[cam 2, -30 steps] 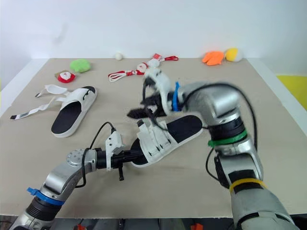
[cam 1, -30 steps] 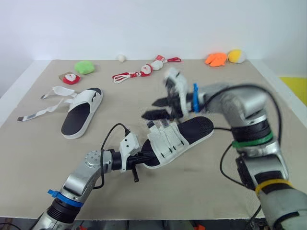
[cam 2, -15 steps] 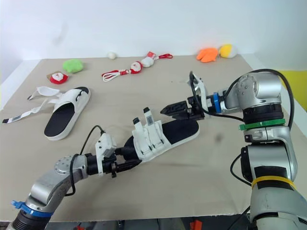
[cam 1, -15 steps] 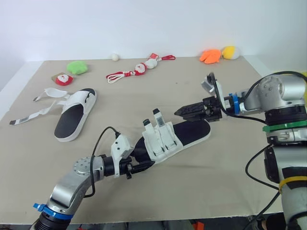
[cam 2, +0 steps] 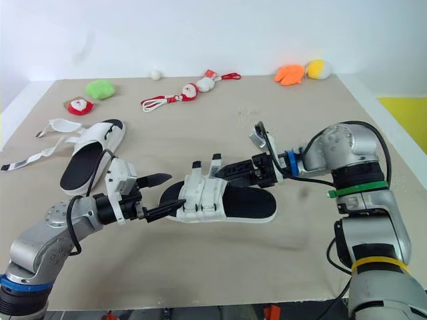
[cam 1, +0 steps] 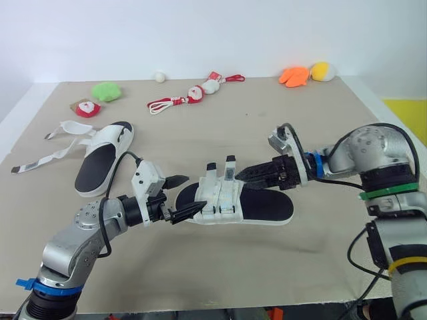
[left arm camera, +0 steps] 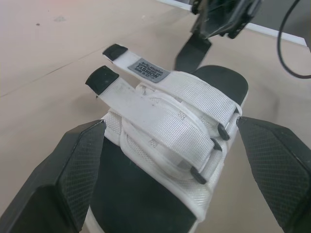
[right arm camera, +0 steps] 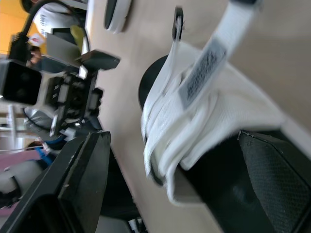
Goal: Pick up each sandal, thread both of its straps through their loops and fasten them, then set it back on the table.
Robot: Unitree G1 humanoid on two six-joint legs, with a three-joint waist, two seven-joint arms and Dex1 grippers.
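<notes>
The near sandal (cam 1: 263, 205) is lying flat on its sole in the middle of the worktop (cam 1: 220, 127). Its two straps (cam 1: 220, 197) are running through their loops and folding back over the top, though their black-tipped ends are sticking up rather than lying pressed down.

The left end effector (cam 1: 181, 197) is hovering at 9 o'clock of this sandal, just beside the end nearer the straps. Its fingers are spread apart and gripping nothing. The right end effector (cam 1: 257, 177) is sitting at about 1 o'clock of the straps, close over the sole's far edge, with its fingers likewise apart and empty.

The far sandal (cam 1: 100, 163) is resting well apart at about 10 o'clock of the near one. Its loose straps (cam 1: 50, 154) are trailing out flat across the worktop, unthreaded.

By my reading, roughly half the job is looking done. The near sandal is threaded and set down, perhaps needing its strap ends pressed home. The far sandal is waiting for the whole routine: lifting, threading both straps, fastening and setting back.
</notes>
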